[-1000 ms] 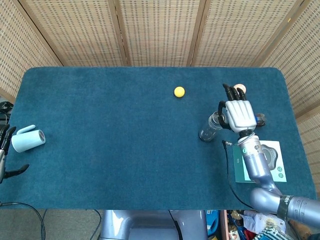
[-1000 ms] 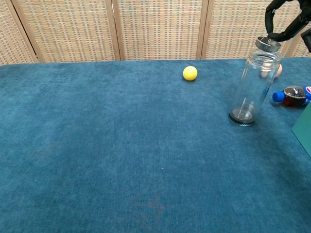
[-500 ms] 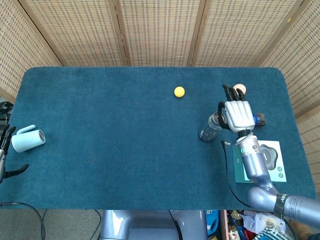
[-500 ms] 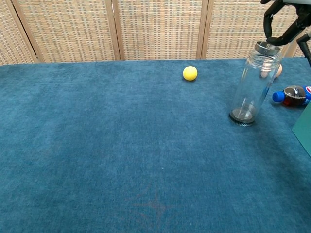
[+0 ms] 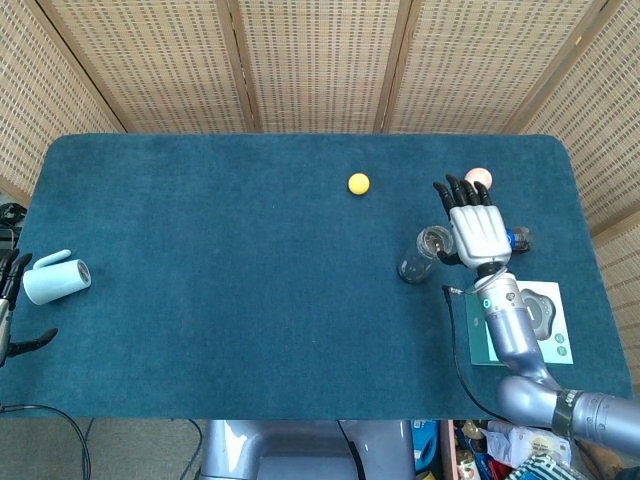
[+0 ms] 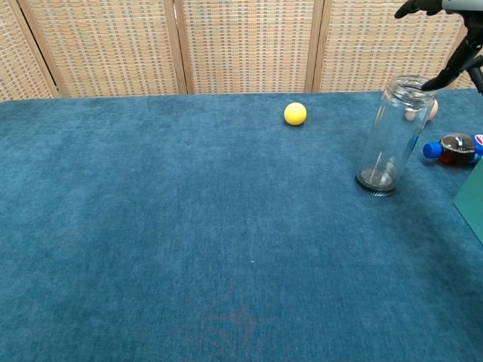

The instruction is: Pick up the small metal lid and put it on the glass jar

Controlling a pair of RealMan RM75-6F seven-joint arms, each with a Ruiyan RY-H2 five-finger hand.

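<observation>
The tall glass jar [image 6: 392, 136] stands upright at the table's right side, seen from above as jar [image 5: 425, 252]. A small grey metal lid [image 5: 433, 240] appears to lie on its mouth; in the chest view I cannot tell it from the glass rim. My right hand [image 5: 478, 228] hovers just right of and above the jar mouth with fingers spread and nothing in it. Only the fingertips and thumb of the right hand [image 6: 451, 68] show at the chest view's top right. My left hand [image 5: 10, 300] hovers at the far left edge, fingers apart, empty.
A yellow ball [image 5: 358, 183] lies at mid-back. A peach ball [image 5: 478, 177] and a small cola bottle [image 6: 453, 148] lie close behind and right of the jar. A green box [image 5: 545, 345] sits at the front right. A light-blue mug [image 5: 55, 280] lies beside the left hand.
The right hand's fingers were pinching the lid at the jar mouth; they have spread apart and the hand has moved slightly. The left hand has stayed still.
</observation>
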